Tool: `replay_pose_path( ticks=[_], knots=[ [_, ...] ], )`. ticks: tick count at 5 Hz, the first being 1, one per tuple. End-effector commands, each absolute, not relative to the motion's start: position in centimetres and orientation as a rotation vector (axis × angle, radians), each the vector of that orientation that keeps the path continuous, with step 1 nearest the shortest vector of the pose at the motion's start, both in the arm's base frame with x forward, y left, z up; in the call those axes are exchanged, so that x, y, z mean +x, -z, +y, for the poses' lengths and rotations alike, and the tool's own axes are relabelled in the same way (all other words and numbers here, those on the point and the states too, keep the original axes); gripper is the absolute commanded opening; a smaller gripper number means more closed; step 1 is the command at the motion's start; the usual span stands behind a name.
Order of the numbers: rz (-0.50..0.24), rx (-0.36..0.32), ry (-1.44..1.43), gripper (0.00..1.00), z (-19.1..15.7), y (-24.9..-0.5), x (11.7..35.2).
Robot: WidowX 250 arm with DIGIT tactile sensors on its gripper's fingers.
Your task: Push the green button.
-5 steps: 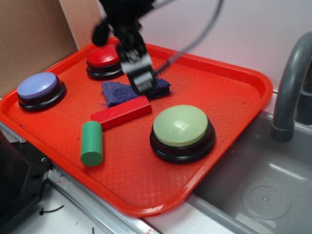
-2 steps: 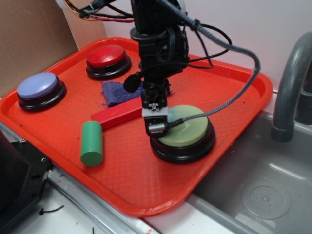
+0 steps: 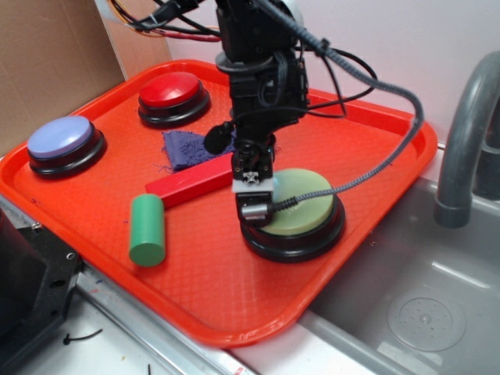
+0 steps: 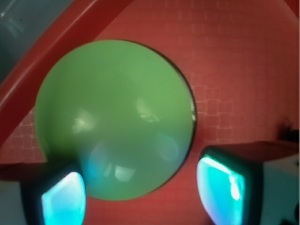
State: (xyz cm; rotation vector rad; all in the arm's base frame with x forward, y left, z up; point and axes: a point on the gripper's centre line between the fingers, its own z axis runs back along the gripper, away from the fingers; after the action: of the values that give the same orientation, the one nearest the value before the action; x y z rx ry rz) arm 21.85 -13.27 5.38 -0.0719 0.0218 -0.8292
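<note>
The green button (image 3: 306,201), a large pale-green dome on a black ring base, sits at the front right of the red tray (image 3: 375,129). My gripper (image 3: 254,209) points down at the button's left edge and touches or nearly touches the dome. In the wrist view the button (image 4: 115,117) fills the middle. The two fingers, with glowing teal pads (image 4: 63,200), stand wide apart at the bottom. The left finger overlaps the dome's edge and the right one is over the tray. The gripper (image 4: 145,194) is open and holds nothing.
On the tray are a red button (image 3: 169,90) at the back, a lavender-blue button (image 3: 61,138) at the left, a dark green cylinder (image 3: 147,229), a red block (image 3: 187,185) and a blue cloth (image 3: 181,148). A grey sink (image 3: 437,305) and a faucet (image 3: 461,141) lie to the right.
My gripper has moved almost straight down to the left edge of the green button, then sunk a little lower on it.
</note>
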Motion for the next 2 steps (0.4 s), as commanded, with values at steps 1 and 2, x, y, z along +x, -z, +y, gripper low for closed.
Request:
replay_pose_path(
  ticks=[1,2],
  knots=[
    [0.001,-0.125,0.824,1.00,-14.11,-6.51,21.57],
    [0.096,-0.130,0.752,1.00,-13.83,-5.91,21.62]
  ],
)
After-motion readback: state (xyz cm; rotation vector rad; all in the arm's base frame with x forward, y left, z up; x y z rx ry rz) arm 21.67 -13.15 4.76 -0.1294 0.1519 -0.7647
